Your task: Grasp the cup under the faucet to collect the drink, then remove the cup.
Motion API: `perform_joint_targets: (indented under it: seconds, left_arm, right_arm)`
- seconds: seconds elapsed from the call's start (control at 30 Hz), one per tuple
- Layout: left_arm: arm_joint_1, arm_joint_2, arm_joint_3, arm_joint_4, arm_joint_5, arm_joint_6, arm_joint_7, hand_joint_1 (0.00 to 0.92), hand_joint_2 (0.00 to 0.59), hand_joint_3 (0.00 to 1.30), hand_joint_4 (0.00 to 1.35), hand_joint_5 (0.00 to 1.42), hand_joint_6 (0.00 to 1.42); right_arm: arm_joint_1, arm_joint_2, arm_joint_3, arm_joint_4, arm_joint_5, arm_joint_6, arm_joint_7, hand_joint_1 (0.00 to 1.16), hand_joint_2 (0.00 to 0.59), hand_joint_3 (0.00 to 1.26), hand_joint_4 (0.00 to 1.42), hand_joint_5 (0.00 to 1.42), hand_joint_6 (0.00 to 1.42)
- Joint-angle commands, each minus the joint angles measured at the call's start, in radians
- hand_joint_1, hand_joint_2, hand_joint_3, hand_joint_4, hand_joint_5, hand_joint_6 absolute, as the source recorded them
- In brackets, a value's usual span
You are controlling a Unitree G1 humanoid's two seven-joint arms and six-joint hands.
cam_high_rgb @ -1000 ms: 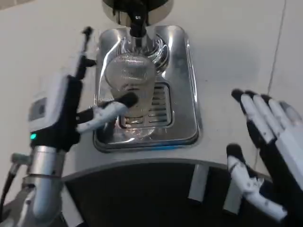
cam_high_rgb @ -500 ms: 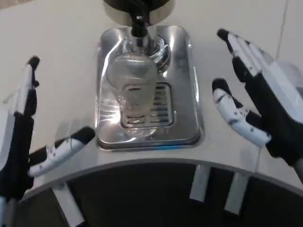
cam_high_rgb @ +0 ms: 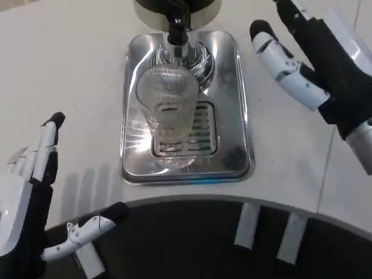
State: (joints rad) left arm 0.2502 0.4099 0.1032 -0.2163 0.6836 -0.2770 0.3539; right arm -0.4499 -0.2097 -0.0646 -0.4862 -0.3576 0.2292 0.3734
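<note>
The cup [cam_high_rgb: 167, 110] stands upright on the tray [cam_high_rgb: 232, 145], right under the faucet [cam_high_rgb: 177, 26]. Left hand, fingers released, sits nearer, beside the tray; right hand, also released, rises farther off.

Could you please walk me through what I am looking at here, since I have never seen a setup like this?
This is one picture from a camera on a humanoid robot's head or chest, looking down at a white table. The robot's left hand is at the lower left and its right hand at the upper right; both are open, fingers apart, holding nothing. Between them sits a shiny metal drip tray with a slotted grille. A clear ribbed cup stands on it, right under the dark faucet of a drink dispenser. Neither hand touches the cup. The dark curved edge along the bottom I cannot identify.
</note>
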Motion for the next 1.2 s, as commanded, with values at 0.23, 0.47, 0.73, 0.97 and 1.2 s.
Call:
perform_joint_targets:
  seconds: [0.23,0.47,0.73,0.97,1.2]
  left_arm:
    - [0.019,-0.013,-0.006,-0.005,-0.003,-0.006,-0.002,0.000,0.015,0.00,0.00,0.06,0.10]
    - [0.044,-0.024,0.002,-0.005,-0.010,-0.020,0.007,0.000,0.016,0.00,0.00,0.07,0.10]
    - [0.050,-0.029,0.014,0.006,-0.024,-0.028,0.010,0.000,0.020,0.00,0.00,0.07,0.10]
    - [0.057,-0.038,0.017,0.009,-0.027,-0.036,0.015,0.000,0.021,0.00,0.00,0.07,0.11]
    - [0.062,-0.041,0.033,0.016,-0.036,-0.040,0.020,0.000,0.022,0.00,0.00,0.08,0.11]
  right_arm:
    - [0.032,0.014,-0.002,-0.064,0.230,0.045,-0.017,0.25,0.586,0.00,0.00,0.00,0.00]
    - [0.035,0.000,0.016,-0.042,0.371,-0.009,0.010,0.27,0.586,0.00,0.00,0.00,0.00]
    - [0.010,-0.013,0.047,-0.039,0.456,0.020,0.011,0.27,0.586,0.00,0.00,0.00,0.00]
    - [-0.043,0.038,0.099,0.013,0.479,0.054,-0.028,0.28,0.586,0.00,0.00,0.00,0.00]
    - [-0.117,0.089,0.143,0.097,0.476,0.053,-0.061,0.27,0.586,0.00,0.00,0.00,0.00]
